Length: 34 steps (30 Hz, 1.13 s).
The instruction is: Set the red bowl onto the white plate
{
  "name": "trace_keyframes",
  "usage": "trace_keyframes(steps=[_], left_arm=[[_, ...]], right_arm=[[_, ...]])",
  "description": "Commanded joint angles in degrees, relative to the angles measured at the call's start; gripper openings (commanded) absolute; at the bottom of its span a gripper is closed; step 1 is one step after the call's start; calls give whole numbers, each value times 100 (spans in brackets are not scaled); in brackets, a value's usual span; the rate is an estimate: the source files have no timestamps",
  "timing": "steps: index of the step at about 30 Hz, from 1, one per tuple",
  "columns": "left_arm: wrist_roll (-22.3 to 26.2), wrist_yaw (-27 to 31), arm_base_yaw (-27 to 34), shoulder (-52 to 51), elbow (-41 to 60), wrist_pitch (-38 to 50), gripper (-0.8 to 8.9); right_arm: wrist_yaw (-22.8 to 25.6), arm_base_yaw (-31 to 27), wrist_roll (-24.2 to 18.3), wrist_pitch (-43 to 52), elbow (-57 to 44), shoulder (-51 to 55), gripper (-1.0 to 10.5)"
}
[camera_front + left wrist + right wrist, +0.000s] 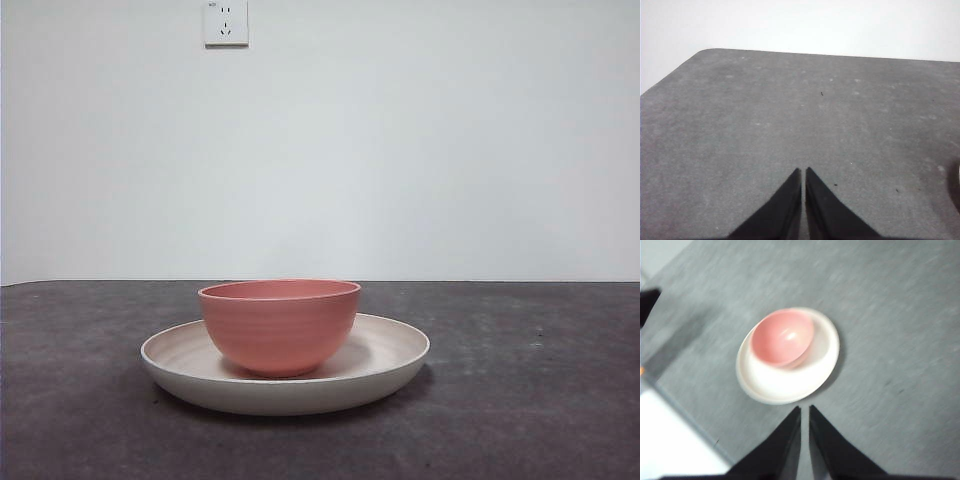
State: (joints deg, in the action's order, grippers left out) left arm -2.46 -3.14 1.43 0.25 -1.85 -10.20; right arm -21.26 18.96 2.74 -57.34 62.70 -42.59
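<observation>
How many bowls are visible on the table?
1. The red bowl sits upright on the white plate, off-centre toward one rim. No other bowl shows in any view.

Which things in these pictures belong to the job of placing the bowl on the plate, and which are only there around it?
Part of the job:
- red bowl, sitting upright in the plate
- white plate, on the table
- right gripper, jaws shut, high over the table, to the side of the plate

Only there:
- left gripper, jaws shut, over bare table
- wall socket
</observation>
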Motion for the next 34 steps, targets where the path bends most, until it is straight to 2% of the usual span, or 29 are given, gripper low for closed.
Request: trace_keyframes(steps=[1,4,8,13,18,25,28,34], left_arm=[[20,15,-4,-7,116,-48,15],[20,15,-4,-7,116,-48,15],[20,15,-4,-7,116,-48,15],[20,15,-4,-7,116,-48,16],[20,15,-4,-7,116,-48,15],[20,15,-4,-7,116,-48,15],[20,15,-4,-7,116,-48,15],[20,15,-4,-7,116,-48,15]], right_arm=[[-238,-400,-70,442,-323,313,24],[-306,-1054,-216,1556,-1196,944,24],[-33,-1956,-262,3102,-2660,1862,24],[164,-2682,-289,3998,-4232,2929,24],[780,-2767,-321,4461,-5213,3576,24],[1902,-2573,-321,4505,-5751,3947,24],[2120,-2535,-321,4496,-5875,4030,24],[2131,-2531,-319,4553,-6142,4172,24]])
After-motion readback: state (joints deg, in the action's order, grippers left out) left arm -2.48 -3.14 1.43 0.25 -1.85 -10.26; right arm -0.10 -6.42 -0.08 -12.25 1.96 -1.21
